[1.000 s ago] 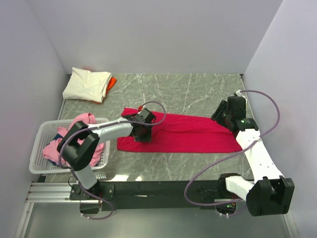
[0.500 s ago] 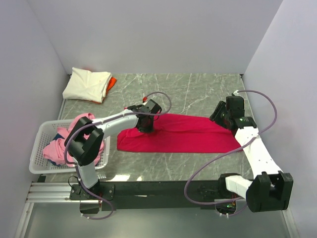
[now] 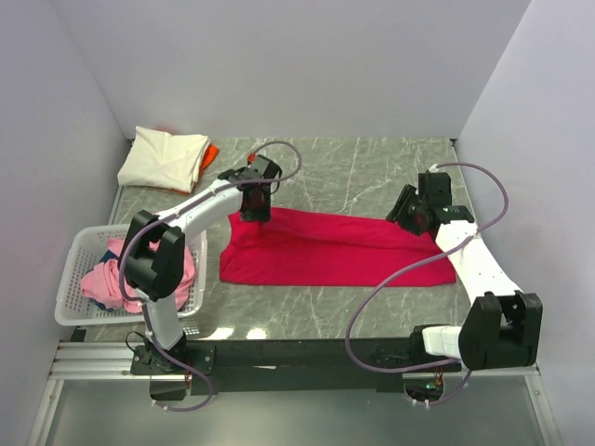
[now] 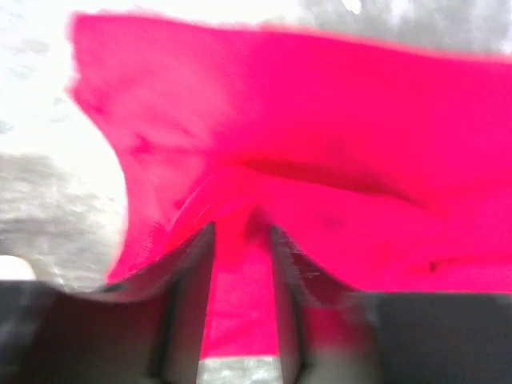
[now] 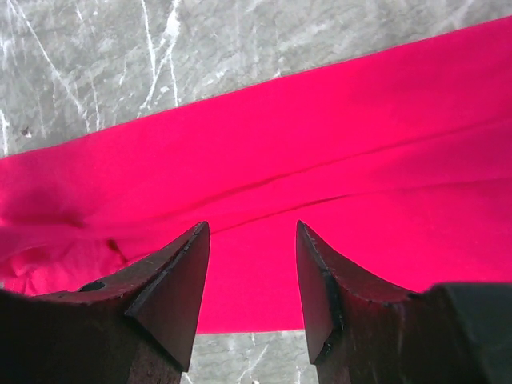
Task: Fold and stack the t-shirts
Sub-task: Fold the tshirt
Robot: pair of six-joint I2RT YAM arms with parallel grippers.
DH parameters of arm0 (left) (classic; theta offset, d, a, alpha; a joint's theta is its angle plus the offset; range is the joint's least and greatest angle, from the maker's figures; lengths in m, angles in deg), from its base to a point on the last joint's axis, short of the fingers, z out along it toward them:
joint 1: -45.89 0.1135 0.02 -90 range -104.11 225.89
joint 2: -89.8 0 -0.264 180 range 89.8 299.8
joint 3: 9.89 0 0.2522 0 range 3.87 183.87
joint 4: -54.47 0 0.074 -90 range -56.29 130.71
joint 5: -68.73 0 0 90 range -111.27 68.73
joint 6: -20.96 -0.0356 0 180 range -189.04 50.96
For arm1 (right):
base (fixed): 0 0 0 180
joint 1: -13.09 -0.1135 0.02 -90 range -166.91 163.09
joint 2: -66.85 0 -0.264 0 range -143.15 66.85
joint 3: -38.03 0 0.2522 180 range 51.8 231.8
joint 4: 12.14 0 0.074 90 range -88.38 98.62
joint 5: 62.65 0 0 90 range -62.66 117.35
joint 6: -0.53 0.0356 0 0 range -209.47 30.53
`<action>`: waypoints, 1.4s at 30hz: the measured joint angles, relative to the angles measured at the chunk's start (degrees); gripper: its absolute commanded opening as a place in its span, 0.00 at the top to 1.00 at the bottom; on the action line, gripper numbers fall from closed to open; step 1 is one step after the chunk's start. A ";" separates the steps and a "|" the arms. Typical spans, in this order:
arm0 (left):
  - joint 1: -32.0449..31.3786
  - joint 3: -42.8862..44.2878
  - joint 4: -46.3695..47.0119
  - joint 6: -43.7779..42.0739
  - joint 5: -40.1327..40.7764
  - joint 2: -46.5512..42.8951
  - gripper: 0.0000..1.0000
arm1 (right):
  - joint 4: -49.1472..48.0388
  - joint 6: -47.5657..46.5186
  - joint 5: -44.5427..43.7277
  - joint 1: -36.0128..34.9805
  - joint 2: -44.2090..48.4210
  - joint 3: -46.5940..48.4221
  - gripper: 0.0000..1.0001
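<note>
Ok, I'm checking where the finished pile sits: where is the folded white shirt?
In the top view the white shirt lies at the far left corner of the table, on an orange shirt, beyond the basket.

Crimson tee (image 3: 335,251) lies in a long band; cream tee (image 3: 165,158) folded atop orange tee (image 3: 211,153)

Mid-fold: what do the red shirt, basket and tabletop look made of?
The red t-shirt: soft matte cloth; it creases and drapes.
The basket: white plastic, probably; rigid lattice walls.
The table: grey stone-look top with white veins, slight sheen; marble or laminate, can't tell.
</note>
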 measured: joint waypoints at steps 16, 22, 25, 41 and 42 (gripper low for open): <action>-1.40 3.39 -0.22 0.74 1.11 2.47 0.46 | -0.07 -0.66 0.85 0.00 -1.49 1.01 0.46; -1.16 3.39 0.11 2.91 0.26 3.72 0.47 | -0.04 -0.87 0.81 0.00 -0.87 0.66 0.46; -0.66 3.72 0.07 3.82 0.22 4.81 0.48 | -0.04 -0.90 0.79 0.00 -0.74 0.63 0.46; 0.74 4.83 1.01 6.60 -2.75 9.70 1.00 | 0.20 -1.07 -0.22 0.00 -0.63 0.63 0.46; 0.76 4.70 1.14 6.75 -2.97 9.68 1.00 | 0.33 -1.07 -0.39 0.00 -0.61 0.63 0.46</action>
